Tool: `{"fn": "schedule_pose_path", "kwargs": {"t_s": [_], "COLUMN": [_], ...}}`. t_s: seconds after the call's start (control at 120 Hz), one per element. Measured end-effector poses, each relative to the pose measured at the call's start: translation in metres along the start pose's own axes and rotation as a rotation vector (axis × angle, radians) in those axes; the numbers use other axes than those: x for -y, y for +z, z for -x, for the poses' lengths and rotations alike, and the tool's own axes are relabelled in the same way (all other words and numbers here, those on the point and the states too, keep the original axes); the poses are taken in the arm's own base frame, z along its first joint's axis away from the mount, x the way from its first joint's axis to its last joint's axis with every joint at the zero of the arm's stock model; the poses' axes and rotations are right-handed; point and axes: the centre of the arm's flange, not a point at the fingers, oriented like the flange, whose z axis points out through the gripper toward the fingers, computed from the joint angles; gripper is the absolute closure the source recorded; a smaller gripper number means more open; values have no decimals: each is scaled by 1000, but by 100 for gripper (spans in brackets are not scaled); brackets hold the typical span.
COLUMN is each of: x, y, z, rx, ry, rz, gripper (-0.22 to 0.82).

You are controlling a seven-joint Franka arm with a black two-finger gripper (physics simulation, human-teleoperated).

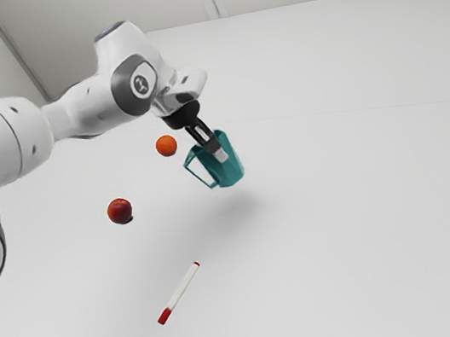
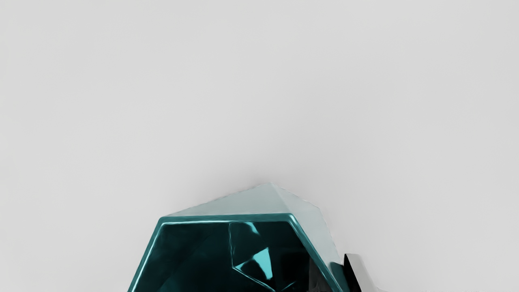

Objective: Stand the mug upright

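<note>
Mug (image 1: pixel 229 170) is up off the table (image 1: pixel 375 238), shadow set apart below it; base end down, mouth toward the gripper (image 1: pixel 218 151), body leaning a bit; gripper looks closed on the side wall, one finger outside (image 2: pixel 359 269), the other apparently inside the mouth.

Step in hand, my read: seat it base-down; take the lean out through the wrist, lower slowly, let the base meet the table flat, not on one edge; open only once it sits square; then back out along the wall so the inner finger doesn't hook the rim (image 2: pixel 227 218) and tip it. One-sided hold, so the mug may swivel if the base touches crooked.

Room: handle (image 1: pixel 197 176) points to the exterior view's left, orange (image 1: pixel 167 145) near that side, so no drift that way; apple (image 1: pixel 120 210) farther off, marker (image 1: pixel 179 293) well apart toward the exterior view's bottom; widest room toward the exterior view's right; faint line behind the mug may be the table's far edge, so stay in front of it.
</note>
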Motion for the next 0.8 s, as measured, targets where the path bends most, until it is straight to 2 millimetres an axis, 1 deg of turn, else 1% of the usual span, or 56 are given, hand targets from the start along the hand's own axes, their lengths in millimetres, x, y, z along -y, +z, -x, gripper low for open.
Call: {"fn": "schedule_pose_path", "kwargs": {"t_s": [0.1, 0.2, 0.4, 0.525, 0.683, 0.7, 0.8], "x": [1, -2, -6, -8, -10, -10, -10], "y": [23, 30, 45, 60, 75, 76, 77], "z": [-10, -16, -7, 1, 9, 9, 10], "rx": [77, 91, 65, 46, 30, 29, 15], "ry": [-14, -51, -196, -307, -425, -436, -491], "rz": [-101, -187, -257, -248, -235, -234, -227], "gripper": [78, 78, 78, 78, 78, 76, 54]}}
